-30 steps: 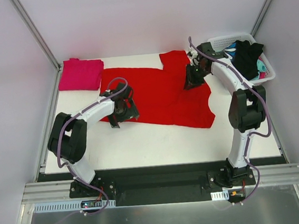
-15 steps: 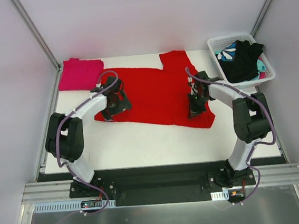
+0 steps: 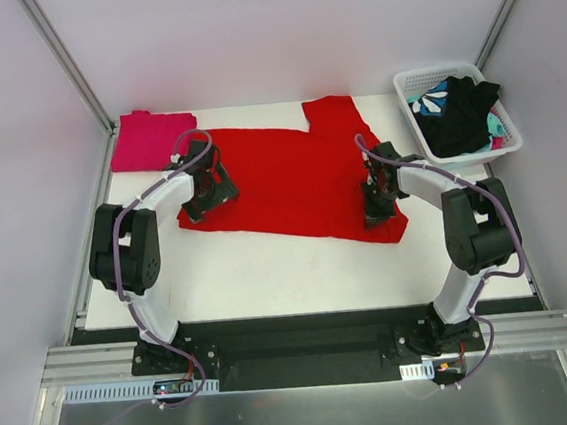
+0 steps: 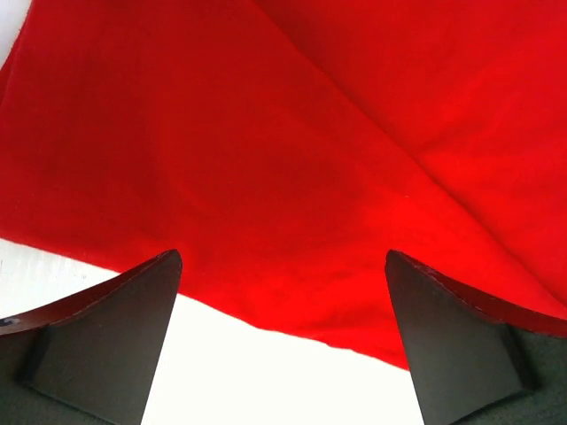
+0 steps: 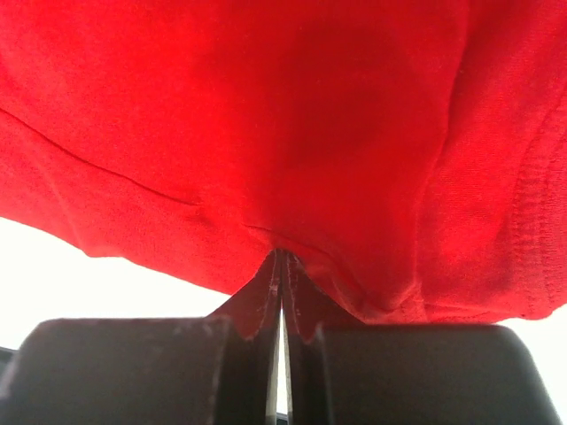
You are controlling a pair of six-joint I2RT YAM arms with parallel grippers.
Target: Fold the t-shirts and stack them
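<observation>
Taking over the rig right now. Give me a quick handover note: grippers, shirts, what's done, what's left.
Left gripper: open, over the near left edge of the red t-shirt, gripping nothing.
Right gripper: shut on the red t-shirt's near right edge.
Red t-shirt: partly folded.
Pink t-shirt: folded, far left corner.
Basket, far right: holds a black garment and a teal-and-white garment.
Done: pink folded.
Left: finish folding the red and stack it, then likely the basket garments.

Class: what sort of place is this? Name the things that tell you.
Probably a robot lab's test cell, not a home: a white table walled by plain panels, left arm and right arm bolted to a metal rail, a laundry basket.
</observation>
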